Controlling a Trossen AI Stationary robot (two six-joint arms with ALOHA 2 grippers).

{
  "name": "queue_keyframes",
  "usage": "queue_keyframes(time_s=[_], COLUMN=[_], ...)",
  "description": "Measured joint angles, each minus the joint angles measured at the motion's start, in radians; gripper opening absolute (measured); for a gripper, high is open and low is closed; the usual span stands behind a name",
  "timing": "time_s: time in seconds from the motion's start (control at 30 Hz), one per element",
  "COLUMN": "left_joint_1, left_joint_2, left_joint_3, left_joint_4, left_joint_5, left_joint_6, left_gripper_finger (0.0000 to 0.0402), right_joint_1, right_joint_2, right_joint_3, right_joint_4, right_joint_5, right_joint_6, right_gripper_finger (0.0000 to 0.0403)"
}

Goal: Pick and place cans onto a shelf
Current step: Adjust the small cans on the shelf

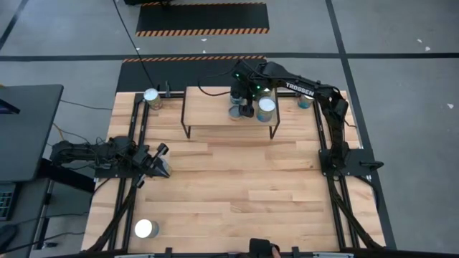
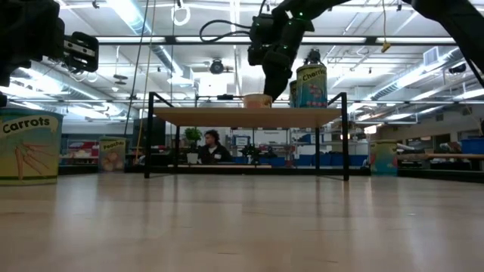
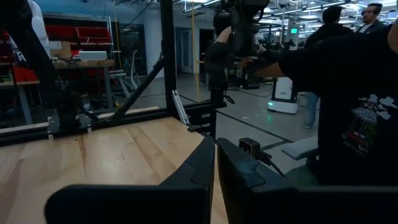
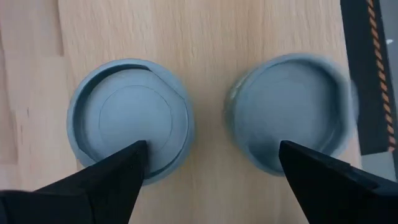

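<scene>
**Right gripper spread above cans on the shelf**

We see the right gripper point(image 1: 246, 107) over the shelf point(image 1: 208, 109), its fingers point(image 4: 118, 171) released and wide, hanging above two cans point(image 4: 129, 118) with blue-grey tops standing side by side. A silver-topped can point(image 1: 266, 107) stands just at its 3 o'clock. The left gripper point(image 1: 159, 159) waits clenched and empty near the table's point(image 1: 237, 193) 9 o'clock edge.

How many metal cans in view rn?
8 metal cans. Four on the light wood shelf, around and under the open right gripper; one beyond its right end; one back-left; one front-left; one by the left gripper. Arm may hide others.
</scene>
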State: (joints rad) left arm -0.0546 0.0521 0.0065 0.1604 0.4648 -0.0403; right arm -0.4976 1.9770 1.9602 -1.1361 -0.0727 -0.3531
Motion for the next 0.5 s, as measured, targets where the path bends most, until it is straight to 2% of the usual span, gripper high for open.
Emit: queue_keyframes(time_s=[0.33,0.5], left_joint_1=[0.0,0.0], left_joint_2=[0.0,0.0], left_joint_3=[0.0,0.0], left_joint_4=[0.0,0.0], left_joint_5=[0.0,0.0], left_joint_6=[0.0,0.0], left_gripper_finger=[0.0027,0.0027], right_joint_1=[0.025,0.033], right_joint_2=[0.0,0.001], right_joint_3=[0.048,0.068], right_joint_4=[0.001,0.061], right_joint_5=[0.033,-0.044], right_joint_6=[-0.018,-0.033], right_gripper_finger=[0.0373,0.0373])
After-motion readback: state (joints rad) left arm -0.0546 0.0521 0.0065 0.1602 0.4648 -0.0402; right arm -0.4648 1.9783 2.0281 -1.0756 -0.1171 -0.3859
